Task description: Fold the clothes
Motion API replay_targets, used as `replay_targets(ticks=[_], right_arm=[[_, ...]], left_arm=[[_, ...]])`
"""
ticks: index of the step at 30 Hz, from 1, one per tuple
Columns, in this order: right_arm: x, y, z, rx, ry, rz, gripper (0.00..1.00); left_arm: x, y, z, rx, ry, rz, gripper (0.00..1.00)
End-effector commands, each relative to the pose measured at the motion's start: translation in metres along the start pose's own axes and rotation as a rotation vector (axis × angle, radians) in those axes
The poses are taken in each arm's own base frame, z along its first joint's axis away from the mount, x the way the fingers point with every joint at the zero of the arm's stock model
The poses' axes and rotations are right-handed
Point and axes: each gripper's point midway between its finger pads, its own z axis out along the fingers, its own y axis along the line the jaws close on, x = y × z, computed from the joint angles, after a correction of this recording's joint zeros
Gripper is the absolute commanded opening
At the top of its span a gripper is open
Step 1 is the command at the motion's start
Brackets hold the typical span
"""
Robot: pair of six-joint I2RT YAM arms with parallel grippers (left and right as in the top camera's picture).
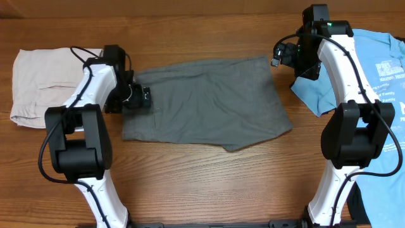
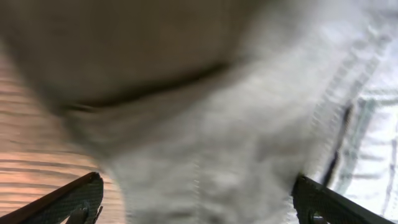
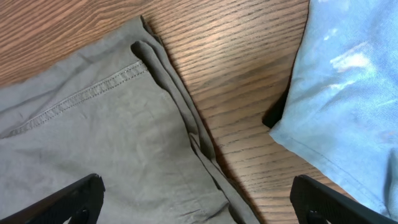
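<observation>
On the left lies one pair of pale beige shorts (image 1: 38,85). In the middle, one pair of dark grey woven shorts (image 1: 209,101) lies flat. On the right is one light blue T-shirt (image 1: 391,85). Your left gripper (image 1: 142,98) is wide open at the grey shorts' left edge. Your right gripper (image 1: 281,56) is wide open over their top right corner.

The only lettering in view is a block of white print (image 1: 390,68) on the light blue cotton T-shirt (image 1: 380,47) at the right edge of the overhead view, too small and blurred to read.
</observation>
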Motion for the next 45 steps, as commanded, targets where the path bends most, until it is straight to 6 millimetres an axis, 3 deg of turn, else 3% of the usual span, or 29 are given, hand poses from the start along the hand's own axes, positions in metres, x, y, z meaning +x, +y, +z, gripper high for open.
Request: replay_targets(ticks=[1,8,15,19,26,36,45], right_arm=[[-0.001,0.0,0.0,0.007,-0.007,-0.01,1.0],[-0.001,0.0,0.0,0.007,-0.007,-0.01,1.0],[-0.003,0.001,0.0,0.005,-0.014,-0.011,1.0],[-0.004,0.001,0.0,0.004,-0.017,-0.011,1.0],[-0.004,0.001,0.0,0.004,-0.017,-0.011,1.0],[-0.004,0.001,0.0,0.004,-0.017,-0.011,1.0],[-0.004,0.001,0.0,0.004,-0.017,-0.011,1.0]], left_arm=[[0.001,0.003,0.005,0.068,0.009,-0.02,1.0],[0.009,-0.006,0.012,0.116,0.03,-0.015,0.97],[0.019,-0.005,0.032,0.122,0.033,-0.021,0.96],[0.028,-0.004,0.042,0.127,0.044,-0.034,0.87],[0.032,-0.018,0.049,0.197,0.042,-0.049,0.8],[0.031,-0.031,0.05,0.189,0.033,-0.037,0.86],[0.03,-0.021,0.053,0.115,0.027,-0.066,0.87]])
